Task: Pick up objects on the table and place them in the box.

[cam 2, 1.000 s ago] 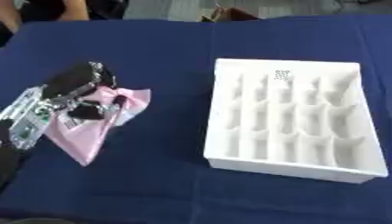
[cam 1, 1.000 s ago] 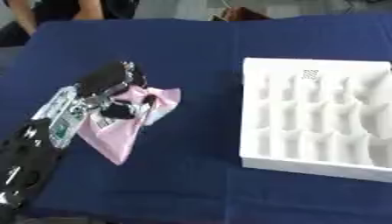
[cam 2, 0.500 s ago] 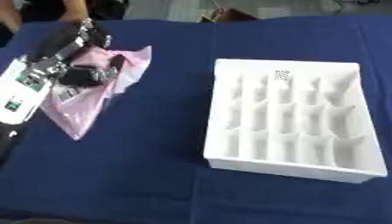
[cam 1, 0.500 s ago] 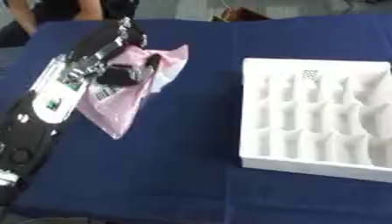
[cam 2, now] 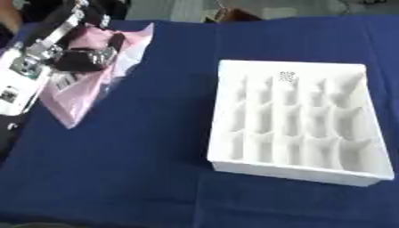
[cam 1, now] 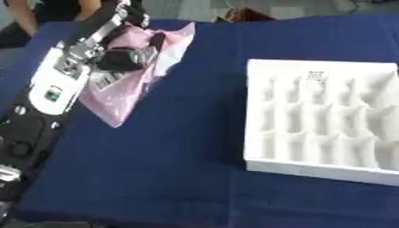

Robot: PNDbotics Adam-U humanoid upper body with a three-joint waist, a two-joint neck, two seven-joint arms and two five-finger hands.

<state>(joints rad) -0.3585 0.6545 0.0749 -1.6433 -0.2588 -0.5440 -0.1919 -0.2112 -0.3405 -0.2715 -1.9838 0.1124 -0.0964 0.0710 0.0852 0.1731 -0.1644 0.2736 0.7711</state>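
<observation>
Gripping a pink bag [cam 1: 128, 84], the left hand [cam 1: 124, 55] hangs raised.

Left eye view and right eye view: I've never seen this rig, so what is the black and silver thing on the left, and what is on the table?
Both pictures come from a stereo camera in the robot's head, looking down, so they show almost the same scene. The black and silver limb is the robot's left arm. Its robot hand has its fingers curled round a pink plastic bag, which hangs from it above the blue tablecloth. To the right stands the white box, split into many small compartments, all of which look empty. The right hand shows in neither view.
</observation>
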